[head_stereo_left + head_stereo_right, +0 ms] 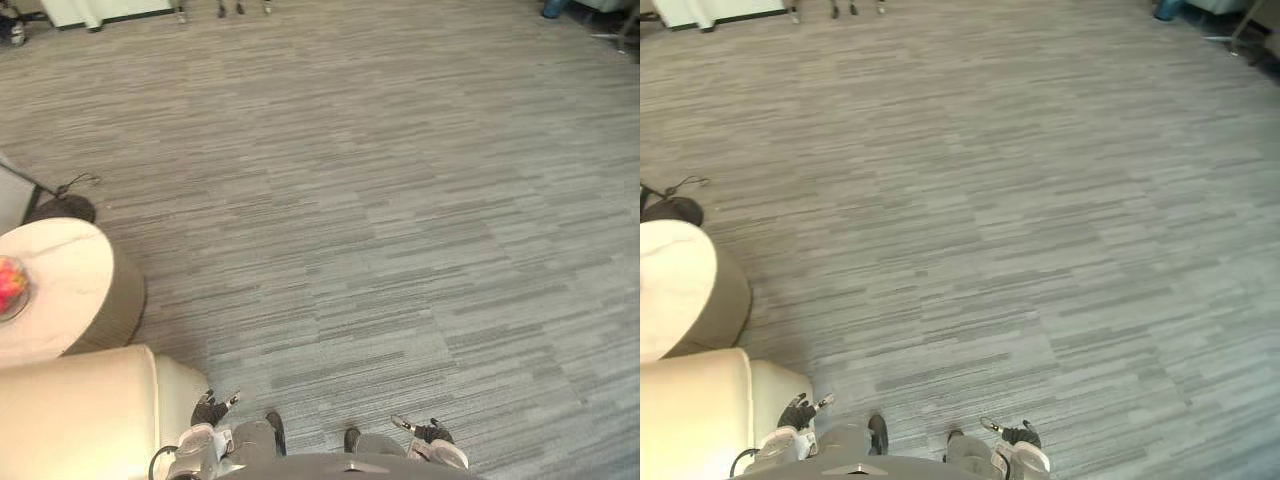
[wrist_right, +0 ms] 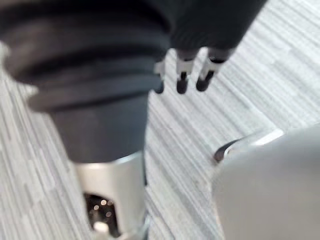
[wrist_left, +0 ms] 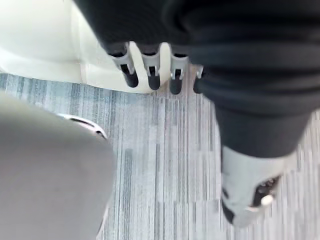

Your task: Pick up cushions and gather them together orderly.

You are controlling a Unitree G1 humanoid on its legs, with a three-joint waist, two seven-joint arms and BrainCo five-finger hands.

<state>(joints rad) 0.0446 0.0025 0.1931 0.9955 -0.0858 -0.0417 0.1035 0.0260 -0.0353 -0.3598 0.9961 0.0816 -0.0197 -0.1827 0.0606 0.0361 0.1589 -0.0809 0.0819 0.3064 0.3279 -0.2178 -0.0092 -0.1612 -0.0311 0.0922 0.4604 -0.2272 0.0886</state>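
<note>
Hanging empty, fingers (image 3: 150, 75) loose: left hand (image 1: 208, 410), right hand (image 1: 428, 432); red fruit (image 1: 8, 282) in bowl (image 1: 18, 311).

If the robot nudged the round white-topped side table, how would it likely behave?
The round side table looks unlikely to tip: its drum-like base seems nearly as wide as the top. The carpet would probably resist sliding. The bowl on top might shift.

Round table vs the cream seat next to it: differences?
The round table has a white circular top and tan side; the cream seat is boxy and one colour. The table bears a red thing; the seat flanks the left hand. Both stand on grey carpet at the robot's left.
</note>
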